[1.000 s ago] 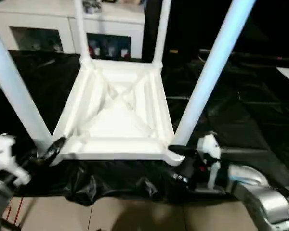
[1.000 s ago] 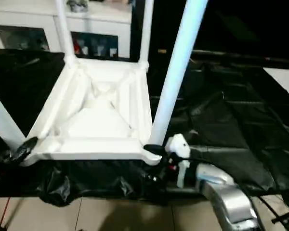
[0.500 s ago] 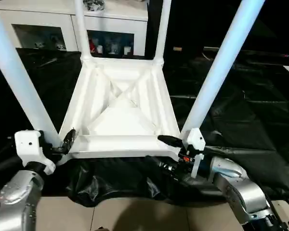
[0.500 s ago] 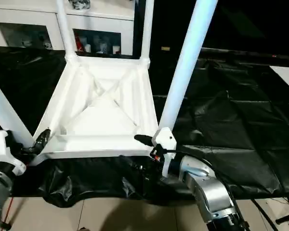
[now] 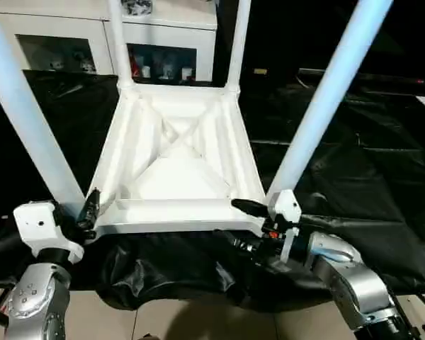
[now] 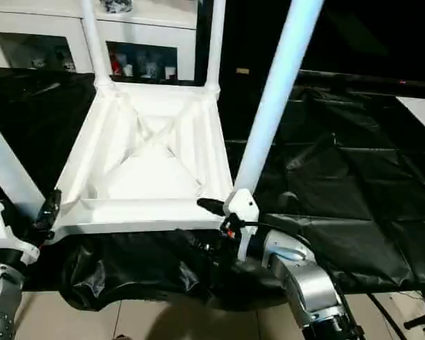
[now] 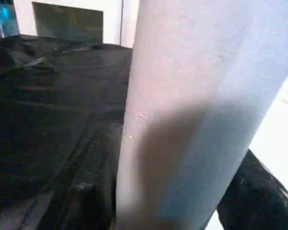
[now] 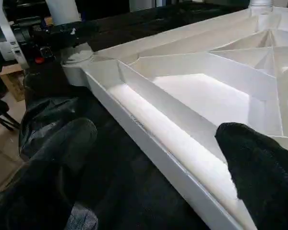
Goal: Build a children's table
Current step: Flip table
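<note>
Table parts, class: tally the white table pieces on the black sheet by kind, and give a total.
Legs standing up from the corner sockets: 4 (near left, near right, far left, far right)
Tabletop, ribbed underside up: 1
Total: 5

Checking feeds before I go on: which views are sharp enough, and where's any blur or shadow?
Left eye view: crisp on the tabletop ribs; black sheet swallows detail. Left wrist view: a leg right at the lens, soft, shadowed lower down. Right wrist view: the near rim sharp, fingertips blurred.
</note>
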Robot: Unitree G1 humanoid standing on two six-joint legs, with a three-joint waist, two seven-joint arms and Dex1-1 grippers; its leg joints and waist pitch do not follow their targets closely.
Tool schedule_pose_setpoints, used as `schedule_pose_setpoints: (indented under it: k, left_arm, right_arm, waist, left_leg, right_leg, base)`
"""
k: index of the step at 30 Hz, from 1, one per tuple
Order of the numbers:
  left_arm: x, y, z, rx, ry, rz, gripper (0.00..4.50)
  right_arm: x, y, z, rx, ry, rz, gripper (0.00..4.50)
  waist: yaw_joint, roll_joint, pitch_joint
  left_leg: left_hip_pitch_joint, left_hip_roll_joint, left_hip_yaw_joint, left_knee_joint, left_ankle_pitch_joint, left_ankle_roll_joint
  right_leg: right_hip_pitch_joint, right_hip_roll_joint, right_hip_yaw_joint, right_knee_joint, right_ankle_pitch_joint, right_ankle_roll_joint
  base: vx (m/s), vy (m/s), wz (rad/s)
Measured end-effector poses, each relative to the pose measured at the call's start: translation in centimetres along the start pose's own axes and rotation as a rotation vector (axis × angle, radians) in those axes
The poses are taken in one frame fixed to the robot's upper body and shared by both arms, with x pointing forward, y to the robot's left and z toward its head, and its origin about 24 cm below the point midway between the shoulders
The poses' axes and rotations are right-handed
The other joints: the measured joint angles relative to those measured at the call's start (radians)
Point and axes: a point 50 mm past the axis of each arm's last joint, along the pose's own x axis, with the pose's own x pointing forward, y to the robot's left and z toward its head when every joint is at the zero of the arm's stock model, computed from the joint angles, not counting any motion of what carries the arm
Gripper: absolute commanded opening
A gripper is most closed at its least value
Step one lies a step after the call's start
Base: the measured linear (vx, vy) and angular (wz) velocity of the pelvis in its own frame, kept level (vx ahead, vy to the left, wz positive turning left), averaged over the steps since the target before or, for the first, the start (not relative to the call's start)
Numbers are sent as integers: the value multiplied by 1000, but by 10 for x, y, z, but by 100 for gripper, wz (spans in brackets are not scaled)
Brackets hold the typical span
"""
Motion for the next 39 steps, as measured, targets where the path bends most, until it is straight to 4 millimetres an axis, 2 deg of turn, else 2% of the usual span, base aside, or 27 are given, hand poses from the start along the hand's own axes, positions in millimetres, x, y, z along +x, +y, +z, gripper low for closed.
schedule_pose_setpoints:
  k: [7, 11, 14, 18, 24, 31, 33, 39]
  left_arm:
    - [2, -3, 1, 13, 32, -15, 220]
    - [9, -12, 2, -59, 63, -32, 216]
    - [12, -20, 2, -112, 74, -39, 216]
    - [23, -38, 3, -273, 71, -34, 217]
    - [32, -61, 1, -502, 89, -69, 217]
    - [36, -67, 4, -497, 100, -105, 214]
    - [36, -67, 5, -496, 99, -107, 214]
    - [37, -68, 5, -495, 107, -113, 214]
  right_arm:
    - [6, 5, -1, -12, -6, 22, 450]
    - [8, 7, -1, -21, -10, 34, 450]
    - [8, 7, -1, -30, -11, 38, 450]
    - [8, 8, -1, -26, -18, 42, 450]
    - [9, 12, -6, 75, -38, 23, 450]
    - [17, -7, 1, 213, -181, -230, 450]
    - [20, -11, 2, 299, -244, -267, 450]
    - [31, -17, 17, 456, -395, -270, 450]
  waist:
    - [11, 1, 0]
    - [26, 3, 2]
    - [28, 6, 3]
    - [36, 7, 4]
    - [33, 6, 3]
    - [24, 6, 3]
    - [24, 6, 3]
    - [24, 6, 3]
  left_leg:
    - [0, 0, 1, -1, 0, 0]
    - [0, 0, 3, -1, 0, 0]
    - [0, 0, 4, -1, 0, 0]
    - [-2, 0, 5, -1, 0, 0]
    - [-5, 1, 5, -1, 1, 1]
    - [-13, 1, 5, -1, 3, 3]
    - [-17, 1, 5, -1, 6, 6]
    - [-17, 1, 5, -1, 7, 6]
  right_leg:
    - [0, 0, 0, 0, -1, 1]
    - [0, -1, 1, 0, -1, 1]
    - [0, -2, 2, 1, -2, 3]
    - [0, -2, 2, 1, -1, 2]
    - [-2, -2, 1, 1, -2, 3]
    - [-10, -2, 1, 1, -2, 3]
    - [-14, -2, 1, 3, -2, 3]
    - [-13, -2, 1, 3, -2, 2]
  base:
    - [0, 0, 0]
    - [0, 0, 0]
    - [0, 0, 0]
    - [0, 0, 0]
    - [0, 0, 0]
    - [0, 0, 0]
    - [0, 0, 0]
    - [0, 0, 0]
